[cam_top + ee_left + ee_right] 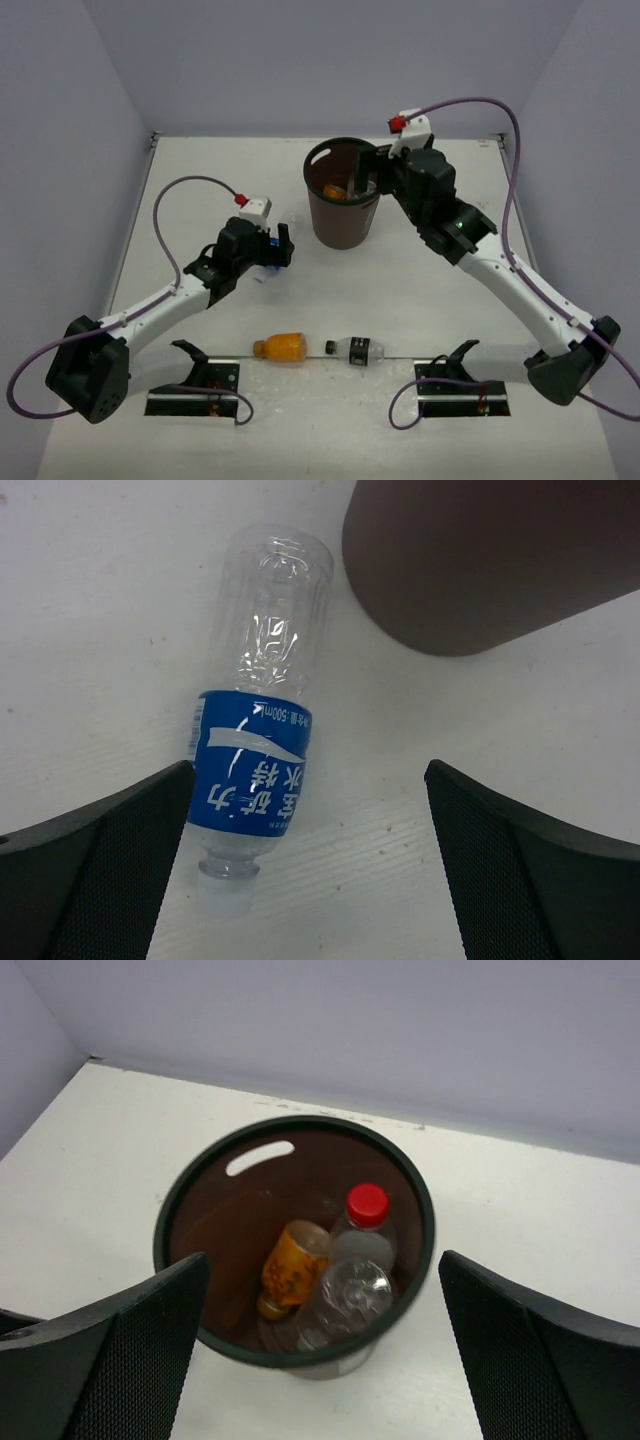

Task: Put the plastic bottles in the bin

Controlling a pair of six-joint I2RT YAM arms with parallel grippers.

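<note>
The brown bin (343, 215) stands at mid-back. In the right wrist view the bin (300, 1121) holds an orange bottle (291, 1269), a red-capped bottle (366, 1222) and a clear bottle (345, 1298). My right gripper (320, 1360) is open and empty above the bin's rim (374, 176). My left gripper (283, 246) is open, low over the blue-labelled bottle (251, 765), which lies on the table between the fingers, near the left finger (110, 860). A second orange bottle (283, 346) and a black-capped bottle (356, 349) lie at the front.
The bin's wall (480, 560) stands just beyond the blue-labelled bottle's base. Two black stands (195, 385) (460, 385) sit at the near edge. Walls enclose the table on three sides.
</note>
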